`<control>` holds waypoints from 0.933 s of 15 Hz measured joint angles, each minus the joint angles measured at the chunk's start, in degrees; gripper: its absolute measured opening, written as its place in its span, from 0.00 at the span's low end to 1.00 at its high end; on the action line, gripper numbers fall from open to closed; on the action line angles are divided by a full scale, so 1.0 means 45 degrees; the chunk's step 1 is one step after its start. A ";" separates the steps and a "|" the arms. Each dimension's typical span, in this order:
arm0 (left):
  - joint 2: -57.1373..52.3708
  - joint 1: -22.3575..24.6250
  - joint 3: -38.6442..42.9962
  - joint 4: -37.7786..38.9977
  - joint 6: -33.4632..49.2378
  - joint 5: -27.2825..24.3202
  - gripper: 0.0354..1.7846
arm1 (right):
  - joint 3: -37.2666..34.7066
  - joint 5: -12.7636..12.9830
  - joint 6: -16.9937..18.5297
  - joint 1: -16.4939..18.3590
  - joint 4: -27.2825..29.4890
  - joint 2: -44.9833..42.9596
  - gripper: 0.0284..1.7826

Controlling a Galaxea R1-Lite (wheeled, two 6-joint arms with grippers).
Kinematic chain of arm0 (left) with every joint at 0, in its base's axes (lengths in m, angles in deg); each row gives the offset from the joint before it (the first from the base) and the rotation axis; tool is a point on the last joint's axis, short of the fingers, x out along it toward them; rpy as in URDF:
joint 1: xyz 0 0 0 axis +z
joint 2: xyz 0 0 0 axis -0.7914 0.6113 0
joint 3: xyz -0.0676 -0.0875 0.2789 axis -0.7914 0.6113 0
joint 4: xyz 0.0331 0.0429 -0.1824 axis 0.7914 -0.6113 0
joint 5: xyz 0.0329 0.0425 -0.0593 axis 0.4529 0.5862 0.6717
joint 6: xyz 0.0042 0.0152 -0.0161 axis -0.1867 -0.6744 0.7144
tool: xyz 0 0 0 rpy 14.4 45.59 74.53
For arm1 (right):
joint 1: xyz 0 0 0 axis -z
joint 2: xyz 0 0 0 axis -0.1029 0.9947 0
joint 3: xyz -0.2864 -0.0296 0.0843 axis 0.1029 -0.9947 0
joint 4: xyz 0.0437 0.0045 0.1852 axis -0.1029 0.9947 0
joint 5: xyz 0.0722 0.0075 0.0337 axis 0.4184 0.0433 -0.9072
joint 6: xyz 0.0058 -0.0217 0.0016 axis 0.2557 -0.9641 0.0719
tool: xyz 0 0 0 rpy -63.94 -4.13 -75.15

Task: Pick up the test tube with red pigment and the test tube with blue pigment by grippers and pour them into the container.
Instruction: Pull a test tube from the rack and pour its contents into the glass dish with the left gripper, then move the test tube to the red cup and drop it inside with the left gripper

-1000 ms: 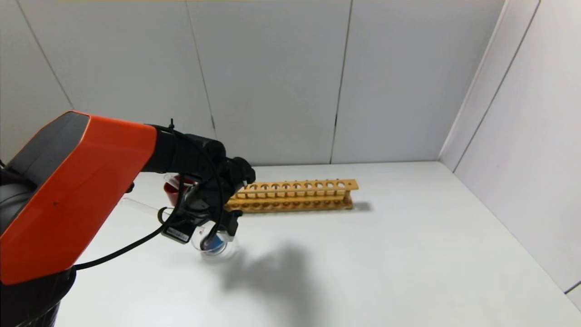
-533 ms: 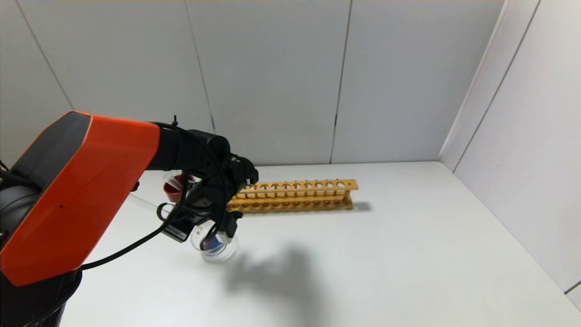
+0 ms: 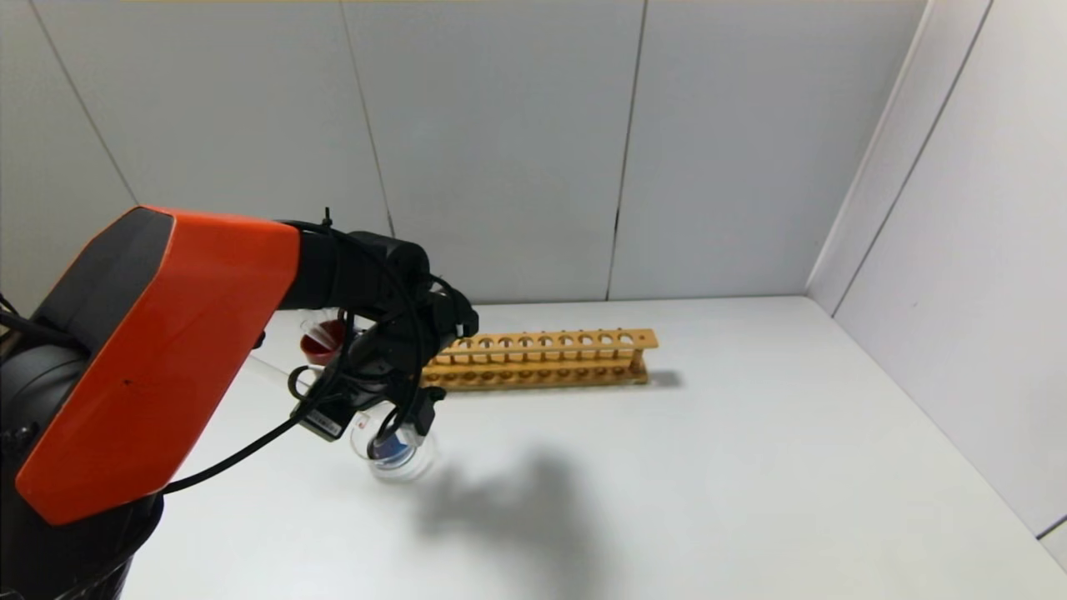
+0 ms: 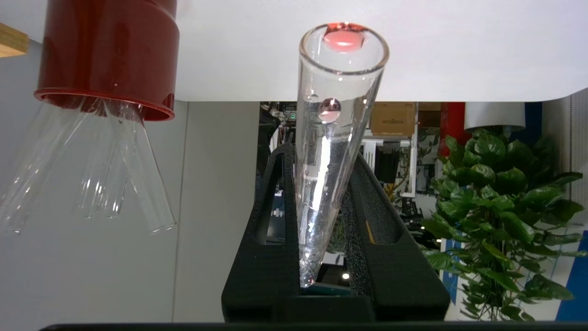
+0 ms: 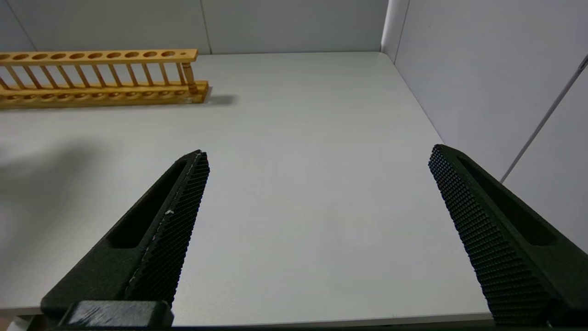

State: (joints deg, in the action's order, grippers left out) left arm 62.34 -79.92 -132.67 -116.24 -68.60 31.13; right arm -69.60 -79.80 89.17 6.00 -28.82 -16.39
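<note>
My left gripper (image 3: 379, 392) is shut on the test tube with red pigment (image 4: 330, 138). The tube is tipped over the container (image 3: 421, 462), a small clear glass dish holding dark blue liquid. One end of the tube (image 3: 271, 371) sticks out to the left of the wrist. In the left wrist view the gripper (image 4: 321, 154) holds the glass mid-length. The tube is nearly clear, with a red drop inside and red at its far end. I cannot pick out the test tube with blue pigment. My right gripper (image 5: 318, 151) is open and empty above bare table, out of the head view.
A dark red cup (image 3: 321, 342) holding several plain clear tubes (image 4: 138, 184) stands just behind the left gripper. A long wooden tube rack (image 3: 533, 358) lies across the back of the white table. Grey walls close the back and right side.
My left arm has edged slightly forward and to the right, and the wrist has rolled a little further. The tube stays in its grip over the dish.
</note>
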 joint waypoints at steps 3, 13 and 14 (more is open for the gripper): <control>-0.0184 0.0024 -0.0011 0.0230 0.0295 -0.0263 0.17 | 0.0000 -0.0005 0.0005 0.0000 0.0000 0.0000 0.98; -0.5226 0.0821 0.1531 0.2389 0.5543 -0.6323 0.17 | 0.0000 -0.0005 0.0005 0.0000 0.0000 0.0000 0.98; -0.5808 0.1078 0.2262 0.3124 0.6120 -0.6824 0.17 | 0.0000 -0.0005 0.0005 0.0000 0.0000 0.0000 0.98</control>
State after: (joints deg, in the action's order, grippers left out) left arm 36.20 -75.07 -122.49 -102.19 -41.06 0.42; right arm -69.60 -79.82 89.20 6.00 -28.82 -16.39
